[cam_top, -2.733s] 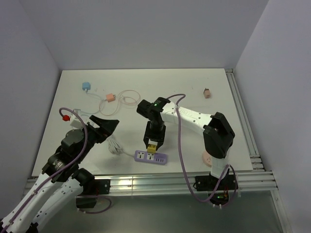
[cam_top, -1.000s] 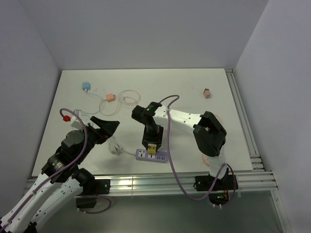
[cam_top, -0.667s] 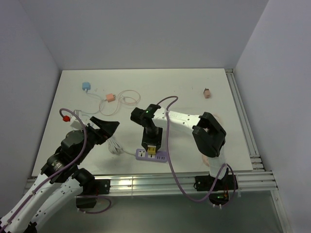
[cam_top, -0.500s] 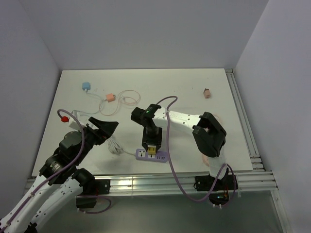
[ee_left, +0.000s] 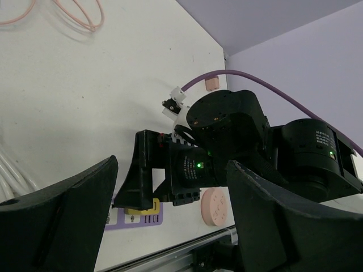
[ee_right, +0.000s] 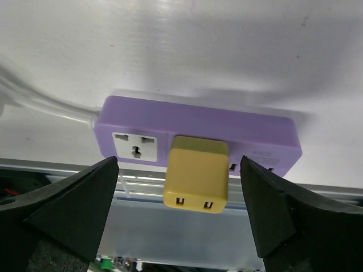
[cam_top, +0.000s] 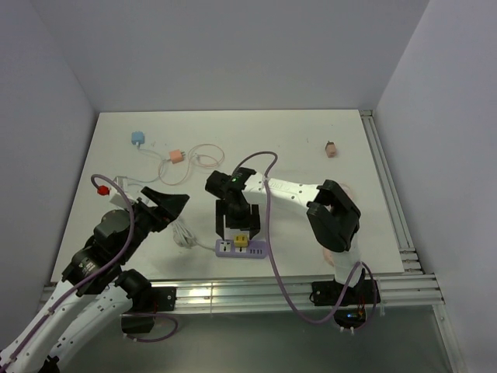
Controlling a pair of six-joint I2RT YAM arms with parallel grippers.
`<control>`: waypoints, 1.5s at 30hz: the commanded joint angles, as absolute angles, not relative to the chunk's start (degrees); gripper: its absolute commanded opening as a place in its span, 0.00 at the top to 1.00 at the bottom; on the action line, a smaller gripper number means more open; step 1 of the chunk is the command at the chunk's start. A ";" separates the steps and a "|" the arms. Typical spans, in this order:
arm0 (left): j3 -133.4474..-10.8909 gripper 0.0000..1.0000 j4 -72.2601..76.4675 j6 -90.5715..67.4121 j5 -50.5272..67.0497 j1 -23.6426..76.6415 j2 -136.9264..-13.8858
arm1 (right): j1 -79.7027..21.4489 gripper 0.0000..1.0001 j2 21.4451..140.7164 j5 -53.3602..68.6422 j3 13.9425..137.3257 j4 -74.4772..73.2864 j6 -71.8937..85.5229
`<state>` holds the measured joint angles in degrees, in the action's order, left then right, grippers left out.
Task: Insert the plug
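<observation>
Your right jaws have just let go: a second ago they were pinched on the yellow plug (ee_right: 196,173), and now they stand wide apart on either side of it, touching neither the plug nor the purple power strip (ee_right: 256,137). The plug stands on its own in the strip, in the socket just beside the empty one in the right wrist view, and the strip lies at the near edge of the worktop (cam_top: 311,140). That reads to me as the insertion done, with only the retreat left (whether the pins are fully home you cannot confirm from these views, though the body looks snug against the strip's face). Lift straight away so a finger does not clip the plug. Your left jaws are also spread wide and empty, held above the worktop well apart from the strip.
</observation>
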<state>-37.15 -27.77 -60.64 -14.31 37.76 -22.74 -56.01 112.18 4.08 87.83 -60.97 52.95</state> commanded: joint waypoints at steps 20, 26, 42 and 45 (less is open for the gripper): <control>-41.84 0.17 -28.56 -57.66 -12.66 37.97 -22.59 | -29.37 0.00 93.25 -12.04 88.16 -61.70 55.72; -42.36 0.17 -29.09 -57.22 -11.52 38.06 -23.11 | -21.55 0.00 93.52 -14.15 84.21 -58.90 60.20; -40.87 0.18 -26.19 -55.72 -6.68 38.06 -25.13 | -14.77 0.00 100.01 -19.07 76.73 -48.87 26.73; -40.96 0.18 -26.02 -55.46 -6.59 37.97 -26.01 | -13.98 0.00 100.72 -20.83 74.72 -47.73 23.83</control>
<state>-40.45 -28.18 -57.52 -7.81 37.76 -25.02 -15.16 100.01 -17.06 76.34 -49.21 30.17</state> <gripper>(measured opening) 0.822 0.998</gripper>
